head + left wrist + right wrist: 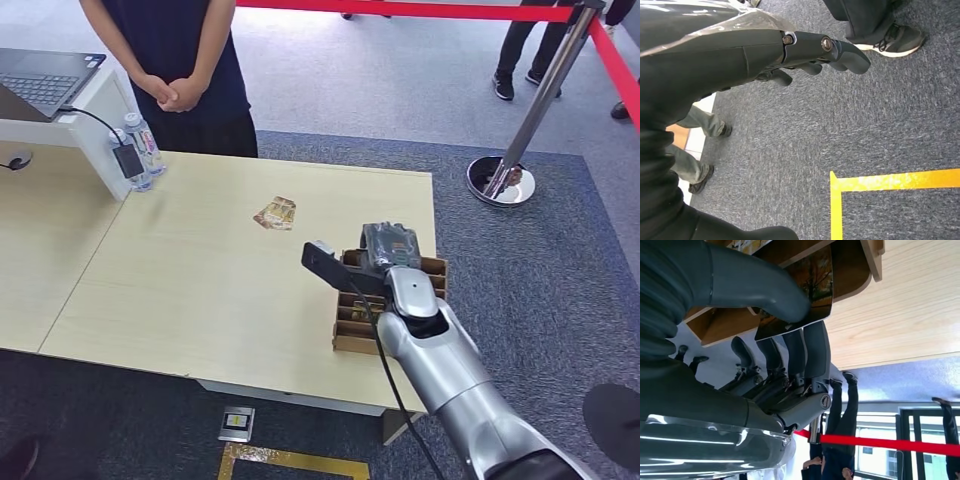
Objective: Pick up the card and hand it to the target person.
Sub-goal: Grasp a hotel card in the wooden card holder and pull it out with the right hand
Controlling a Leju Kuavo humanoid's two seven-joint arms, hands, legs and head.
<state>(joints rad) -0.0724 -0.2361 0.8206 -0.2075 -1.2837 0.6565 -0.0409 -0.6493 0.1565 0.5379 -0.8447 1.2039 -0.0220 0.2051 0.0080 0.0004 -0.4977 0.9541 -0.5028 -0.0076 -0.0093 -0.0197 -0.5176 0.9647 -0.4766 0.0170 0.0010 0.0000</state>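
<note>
Pale wood bench (189, 290) — right robot hand (791, 340) pinches card (811, 287) over cardboard box (351, 325); a shallow thumb grip risks slipping. Left robot hand (806, 55) hangs spread.

A card (811, 282) printed with an autumn tree scene in orange and brown, glossy with a pale rim, is pinched between the thumb and fingers of the right hand (791, 335) at the cardboard box (355, 325) near the right edge of the surface (189, 290). Two overlapping cards (275, 213) with a similar brown print lie flat on the surface, toward its far edge, in front of the person (177, 60) standing there with hands clasped
</note>
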